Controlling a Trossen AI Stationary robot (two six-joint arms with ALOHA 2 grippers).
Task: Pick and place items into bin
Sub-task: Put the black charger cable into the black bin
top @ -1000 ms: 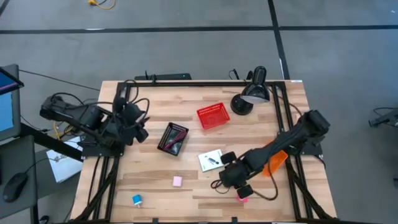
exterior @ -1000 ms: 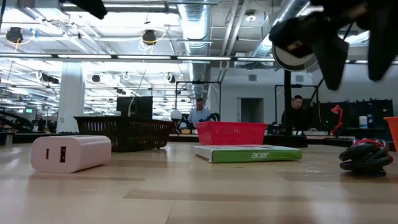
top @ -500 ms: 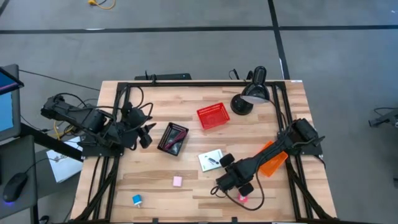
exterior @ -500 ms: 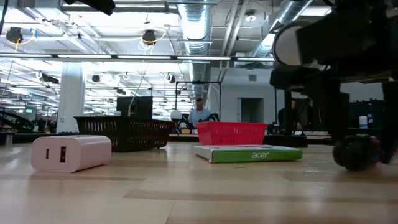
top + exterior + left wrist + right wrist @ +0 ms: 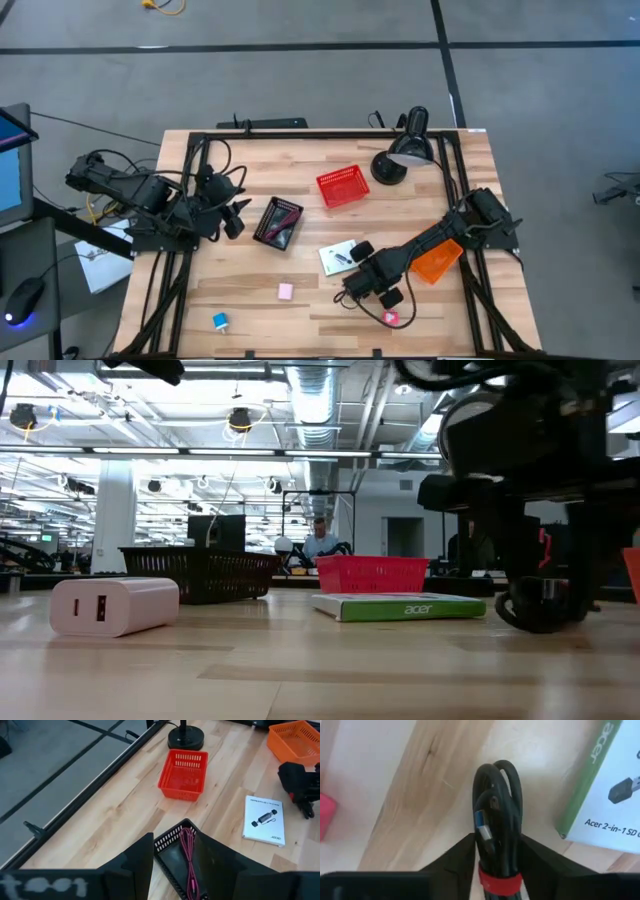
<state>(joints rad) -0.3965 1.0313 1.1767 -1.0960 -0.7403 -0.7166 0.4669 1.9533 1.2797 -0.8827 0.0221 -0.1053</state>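
A black coiled cable bundle point(image 5: 497, 815) with a red strap point(image 5: 500, 879) lies on the table next to the white card point(image 5: 338, 257). My right gripper point(image 5: 362, 288) points down and is shut on it. My left gripper point(image 5: 238, 215) stands open in the air at the table's left, beside the black bin point(image 5: 278, 222), where a maroon cord point(image 5: 187, 857) lies. A pink block point(image 5: 285, 291), a blue cube point(image 5: 220, 321) and a red-pink piece point(image 5: 390, 318) rest flat on the wood near the front edge. My right gripper pinches the cable bundle between its two fingers point(image 5: 465, 852), just above the red strap, one finger on each side of the coil point(image 5: 492, 847). The fingers come from above, pointing down. In the low view the bundle point(image 5: 540, 608) sits at table level between them; whether it is lifted clear I cannot tell.
A red basket point(image 5: 342, 186) stands in the middle toward the back, and a black desk lamp point(image 5: 405, 155) at the back right. An orange basket point(image 5: 437, 262) sits under my right arm. My right arm's own cable loops above the table near the red-pink piece.
My right gripper has come down over the cable bundle, its fingers have drawn in on it, and it has gone a little toward the table's left edge. The bundle has shifted that way with it.
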